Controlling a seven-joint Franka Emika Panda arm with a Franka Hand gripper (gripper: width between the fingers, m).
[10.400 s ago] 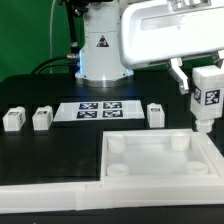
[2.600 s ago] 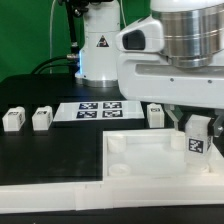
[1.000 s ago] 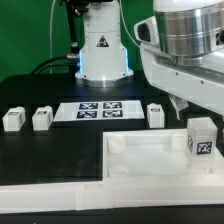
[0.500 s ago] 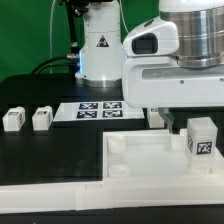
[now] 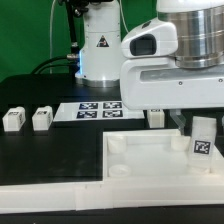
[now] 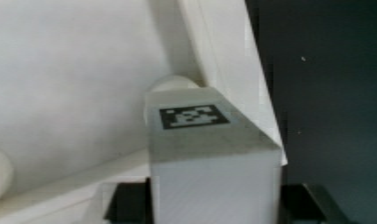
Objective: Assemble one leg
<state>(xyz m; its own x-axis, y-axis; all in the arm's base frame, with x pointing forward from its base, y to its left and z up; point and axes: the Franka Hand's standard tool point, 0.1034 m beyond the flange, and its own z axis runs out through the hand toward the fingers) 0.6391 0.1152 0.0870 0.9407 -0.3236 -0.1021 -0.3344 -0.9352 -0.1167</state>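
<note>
1. One leg (image 5: 203, 135) stands nearly upright on the large white panel (image 5: 150, 165), at the panel's near corner on the exterior view's right. This is close to the tabletop's edge on that side, and the leg's tag faces the camera.
2. Both dark fingers (image 6: 132, 203) of the gripper (image 6: 211, 203) sit against opposite sides of the leg in the wrist view, so I judge it clamped on the leg. The arm's bulk hides only part of this in the exterior view.
3. Progress, as a judgement: the leg has been brought to its corner socket, so the carrying and placing look done. The pictures do not show whether it is seated fully or turned tight. What is probably left is driving it home, then letting go.
4. Three spare legs lie loose near the far edge of the black table (image 5: 50, 150). Two (image 5: 12, 120) (image 5: 41, 119) are toward the exterior view's left, and one (image 5: 155, 117) is just behind the panel, partly hidden by the arm.
5. The marker board (image 5: 95, 109) lies flat between those legs, in front of the robot base (image 5: 100, 45).
6. Beyond the table there are the robot base, cables and a green backdrop to see.
</note>
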